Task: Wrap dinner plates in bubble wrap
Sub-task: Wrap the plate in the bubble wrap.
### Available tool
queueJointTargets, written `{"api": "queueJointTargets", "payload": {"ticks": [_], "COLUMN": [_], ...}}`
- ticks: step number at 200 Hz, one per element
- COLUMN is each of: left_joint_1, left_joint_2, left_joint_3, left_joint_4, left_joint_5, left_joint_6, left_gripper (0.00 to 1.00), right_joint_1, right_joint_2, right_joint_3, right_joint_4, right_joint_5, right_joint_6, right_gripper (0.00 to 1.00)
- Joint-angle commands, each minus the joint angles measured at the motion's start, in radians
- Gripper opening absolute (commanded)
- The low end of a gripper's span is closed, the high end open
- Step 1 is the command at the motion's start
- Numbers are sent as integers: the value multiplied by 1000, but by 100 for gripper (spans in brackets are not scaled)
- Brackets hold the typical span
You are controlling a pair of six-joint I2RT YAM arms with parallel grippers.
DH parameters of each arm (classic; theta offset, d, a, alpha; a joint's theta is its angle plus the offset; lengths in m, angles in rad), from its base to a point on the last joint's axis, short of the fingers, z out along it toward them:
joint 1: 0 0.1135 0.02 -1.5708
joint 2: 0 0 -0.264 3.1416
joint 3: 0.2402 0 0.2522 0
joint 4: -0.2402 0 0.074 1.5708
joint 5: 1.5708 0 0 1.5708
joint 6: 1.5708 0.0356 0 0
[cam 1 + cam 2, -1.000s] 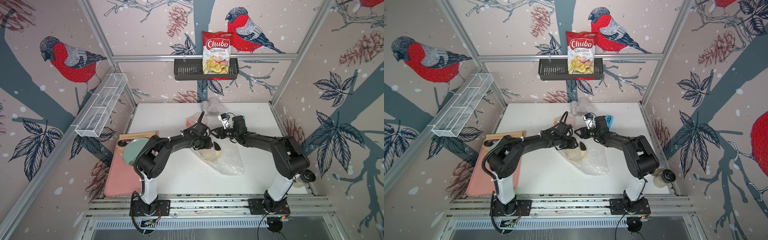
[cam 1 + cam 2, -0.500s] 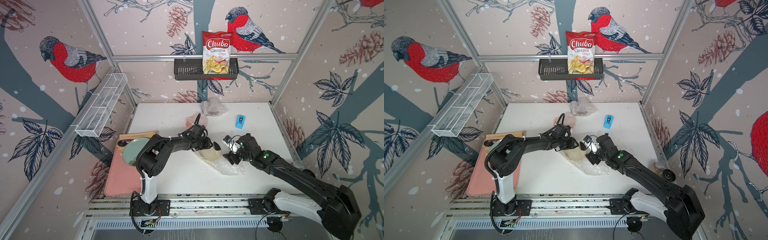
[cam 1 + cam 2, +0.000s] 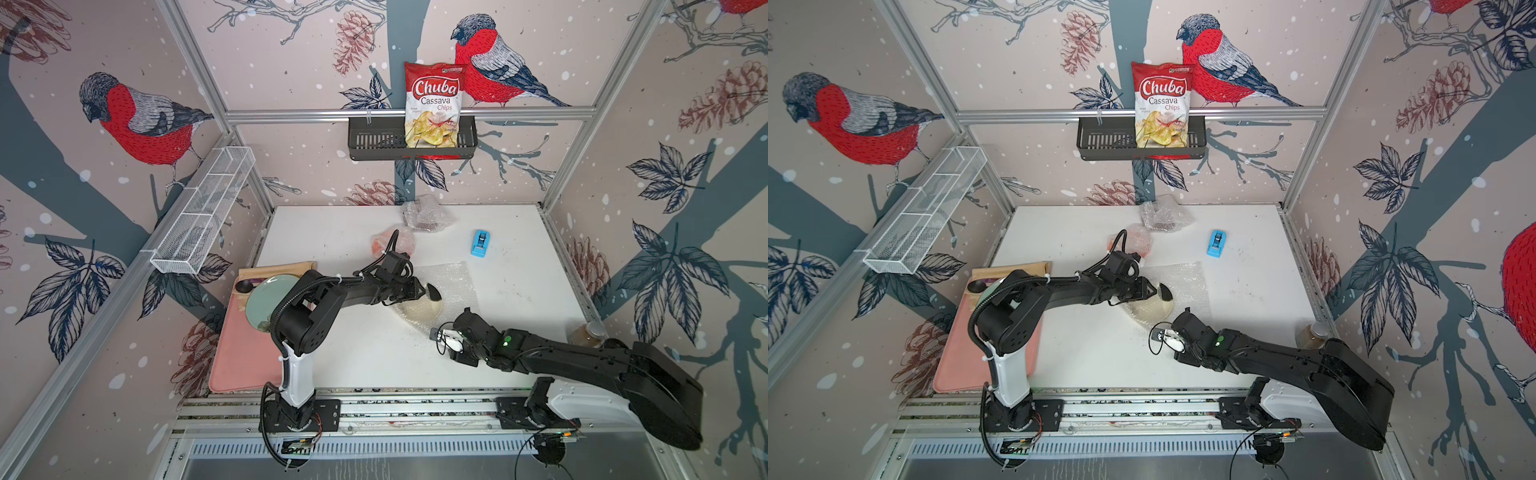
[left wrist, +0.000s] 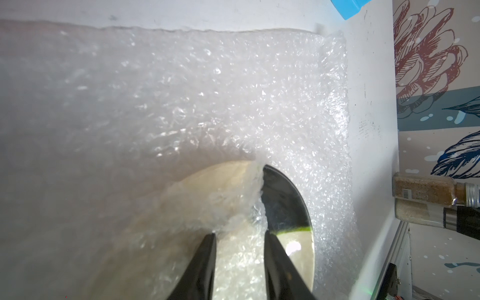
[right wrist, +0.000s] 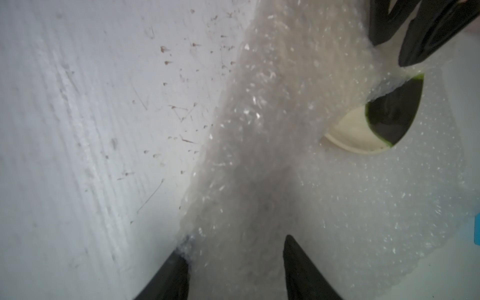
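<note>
The table [image 3: 519,291] is seen as white. A cream plate [image 5: 355,139], marked by a black patch edged in green, is veiled by clear, whitish bubble wrap [image 3: 453,282]. Near the back edge, an orange plate [image 3: 380,245] and a dark plate [image 3: 428,216] are shown through wrapping. A blue tape dispenser [image 3: 481,244], pale green plate [image 3: 262,303] and pink mat [image 3: 241,361] are noted.

The left arm [image 3: 328,297] and right arm [image 3: 582,359] are black with white lower casings, on black base plates [image 3: 328,415]. A ribbed black cable [image 3: 284,305] runs along the left one, and a green light [image 3: 506,343] glows on the right. The left gripper [image 4: 240,233] and right gripper [image 5: 233,246] have tapered black fingers.
</note>
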Motion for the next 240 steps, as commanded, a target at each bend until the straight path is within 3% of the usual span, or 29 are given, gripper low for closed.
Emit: {"api": "queueJointTargets", "payload": {"ticks": [1,22,46,82,131,181,240], "left_joint_1": [0,-2,-2,-3,-2,-1,25], "left_joint_2": [8,8,11,16,23,26,-49], "left_joint_3": [-9,-23,-38,-50,-96,-98,-125], "left_joint_4": [-83,-56,-28,3,74,98,230], "left_joint_5": [20,21,7,13,55,100,213], "left_joint_6": [29,63,113,180,240,279,211], "left_gripper": [30,27,24,18,16,12,42], "right_joint_1": [13,-12,-131,-221,-354,-378,-400], "right_joint_2": [3,-40,10,248,519,647,641], "right_joint_3": [-3,63,217,397,605,634,593], "right_joint_4": [13,-6,-102,-115,-121,-180,-166], "right_joint_5": [54,30,-195,-342,-409,-451,-446], "right_joint_6": [-21,-26,-7,38,253,446,509], "right_gripper": [25,12,0,0,0,0,0]}}
